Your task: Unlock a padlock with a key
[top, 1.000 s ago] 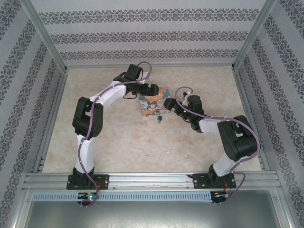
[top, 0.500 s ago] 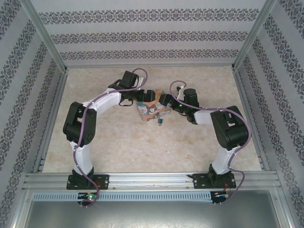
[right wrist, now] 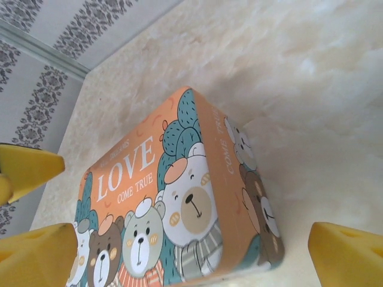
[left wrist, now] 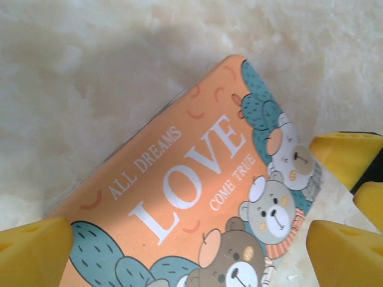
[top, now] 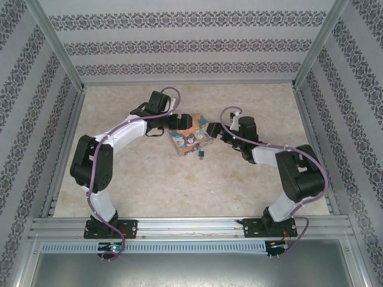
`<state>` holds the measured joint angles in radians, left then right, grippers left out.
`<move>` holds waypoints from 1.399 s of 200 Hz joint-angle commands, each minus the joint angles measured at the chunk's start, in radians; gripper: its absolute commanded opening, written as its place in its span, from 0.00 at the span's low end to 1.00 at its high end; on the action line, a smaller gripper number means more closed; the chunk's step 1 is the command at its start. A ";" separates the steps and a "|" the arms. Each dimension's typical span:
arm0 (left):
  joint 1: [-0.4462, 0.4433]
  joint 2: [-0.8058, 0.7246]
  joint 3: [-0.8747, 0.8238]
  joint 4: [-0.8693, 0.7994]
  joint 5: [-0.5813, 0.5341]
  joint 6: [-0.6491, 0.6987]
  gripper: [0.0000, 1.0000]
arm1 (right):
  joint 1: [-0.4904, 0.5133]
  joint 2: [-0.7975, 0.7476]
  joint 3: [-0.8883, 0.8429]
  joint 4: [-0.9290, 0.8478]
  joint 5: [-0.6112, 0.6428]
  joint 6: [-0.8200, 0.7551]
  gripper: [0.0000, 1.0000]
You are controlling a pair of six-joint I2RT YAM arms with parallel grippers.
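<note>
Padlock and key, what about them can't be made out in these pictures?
- Padlock, top view: too small to tell if its shackle is shut or whether a key is in it.
- Key, top view: too small to pick out anywhere.
- Tin, left and right wrist views: one end is cut off by the bottom edge.

The tin lies on the table below my left gripper and my right gripper, leaving the straight line across clear. The near side of the table lies bare, leaving an open approach to the padlock just beside the tin's near edge.
</note>
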<state>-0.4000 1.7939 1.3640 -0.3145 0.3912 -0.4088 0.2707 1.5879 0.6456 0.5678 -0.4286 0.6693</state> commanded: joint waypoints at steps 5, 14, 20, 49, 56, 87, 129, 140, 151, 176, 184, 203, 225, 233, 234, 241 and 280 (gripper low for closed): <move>-0.007 -0.053 -0.024 -0.012 0.049 -0.010 0.93 | 0.001 -0.084 -0.086 0.005 -0.006 -0.047 0.98; -0.008 -0.053 -0.029 -0.008 0.070 -0.009 0.89 | 0.003 -0.106 -0.118 0.025 -0.027 -0.043 0.98; -0.008 -0.052 -0.032 -0.005 0.086 -0.011 0.87 | 0.005 -0.118 -0.139 0.040 -0.046 -0.044 0.98; -0.012 -0.013 -0.023 0.006 0.164 -0.040 0.70 | 0.032 -0.136 -0.189 0.069 -0.132 -0.051 0.92; -0.013 0.002 -0.014 0.008 0.183 -0.045 0.67 | 0.041 -0.133 -0.192 0.069 -0.149 -0.055 0.90; -0.027 0.071 0.042 -0.009 0.222 -0.054 0.57 | 0.066 -0.086 -0.187 0.076 -0.201 -0.066 0.79; -0.039 0.150 0.101 -0.069 0.206 -0.023 0.50 | 0.097 0.025 -0.142 0.106 -0.226 -0.068 0.71; -0.038 0.160 0.100 -0.076 0.193 -0.019 0.49 | 0.102 0.057 -0.125 0.121 -0.234 -0.064 0.71; -0.039 0.169 0.098 -0.083 0.184 -0.015 0.48 | 0.105 0.085 -0.108 0.132 -0.241 -0.060 0.69; -0.038 0.181 0.090 -0.090 0.175 -0.014 0.47 | 0.108 0.132 -0.082 0.158 -0.252 -0.059 0.68; -0.039 0.183 0.087 -0.088 0.175 -0.014 0.46 | 0.108 0.143 -0.074 0.163 -0.255 -0.062 0.68; -0.038 0.188 0.083 -0.081 0.172 -0.017 0.45 | 0.107 0.175 -0.057 0.173 -0.273 -0.069 0.67; -0.038 0.191 0.084 -0.083 0.168 -0.017 0.45 | 0.105 0.210 -0.037 0.199 -0.296 -0.070 0.65; -0.038 0.191 0.084 -0.084 0.167 -0.016 0.45 | 0.106 0.219 -0.032 0.207 -0.301 -0.068 0.65; -0.038 0.191 0.084 -0.084 0.167 -0.016 0.45 | 0.105 0.220 -0.031 0.208 -0.301 -0.069 0.65; -0.038 0.191 0.084 -0.084 0.168 -0.017 0.45 | 0.105 0.226 -0.028 0.214 -0.304 -0.071 0.65; -0.039 0.191 0.084 -0.086 0.169 -0.019 0.44 | 0.105 0.259 -0.013 0.253 -0.334 -0.079 0.63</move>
<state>-0.4294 1.9533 1.4384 -0.3565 0.5724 -0.4461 0.3649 1.8210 0.6037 0.7559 -0.7128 0.6201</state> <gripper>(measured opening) 0.444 0.646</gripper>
